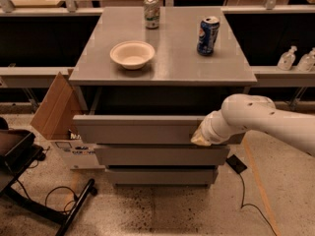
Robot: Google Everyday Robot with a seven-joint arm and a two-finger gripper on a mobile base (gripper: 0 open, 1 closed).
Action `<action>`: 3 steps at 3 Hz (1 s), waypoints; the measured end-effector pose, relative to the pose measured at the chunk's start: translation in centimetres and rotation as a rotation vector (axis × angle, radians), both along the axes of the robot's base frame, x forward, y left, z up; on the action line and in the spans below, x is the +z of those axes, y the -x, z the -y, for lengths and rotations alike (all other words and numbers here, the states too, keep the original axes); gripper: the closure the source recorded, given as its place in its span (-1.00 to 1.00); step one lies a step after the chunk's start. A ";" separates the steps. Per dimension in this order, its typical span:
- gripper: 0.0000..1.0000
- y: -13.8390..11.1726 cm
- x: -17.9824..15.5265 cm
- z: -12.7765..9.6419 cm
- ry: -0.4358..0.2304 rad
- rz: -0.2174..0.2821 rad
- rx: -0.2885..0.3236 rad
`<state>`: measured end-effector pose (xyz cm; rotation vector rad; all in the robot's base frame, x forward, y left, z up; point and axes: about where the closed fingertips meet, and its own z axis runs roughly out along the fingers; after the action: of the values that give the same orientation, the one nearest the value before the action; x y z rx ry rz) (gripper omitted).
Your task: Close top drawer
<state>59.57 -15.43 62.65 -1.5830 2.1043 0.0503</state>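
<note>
The top drawer (133,129) is a wide grey metal drawer with a plain flat front. It stands pulled out from the grey cabinet (162,68), and its dark inside shows behind the front panel. Two lower drawer fronts (157,156) sit below it, pushed further in. My white arm reaches in from the right, and my gripper (199,136) is against the right part of the top drawer's front. Its fingers are visible at its tip.
On the cabinet top stand a white bowl (132,54), a green can (151,12) and a blue can (207,35). A cardboard box (56,112) leans at the cabinet's left. A black chair base (29,181) and cables lie on the floor at left. Two bottles (295,59) stand at right.
</note>
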 end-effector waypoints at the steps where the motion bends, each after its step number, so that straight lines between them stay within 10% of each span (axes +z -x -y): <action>1: 1.00 -0.1 0.0 0.0 0.000 0.001 -0.001; 3: 1.00 -6.4 0.5 2.6 -0.033 0.048 -0.067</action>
<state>66.02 -18.00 63.19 -1.4797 2.1069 0.0234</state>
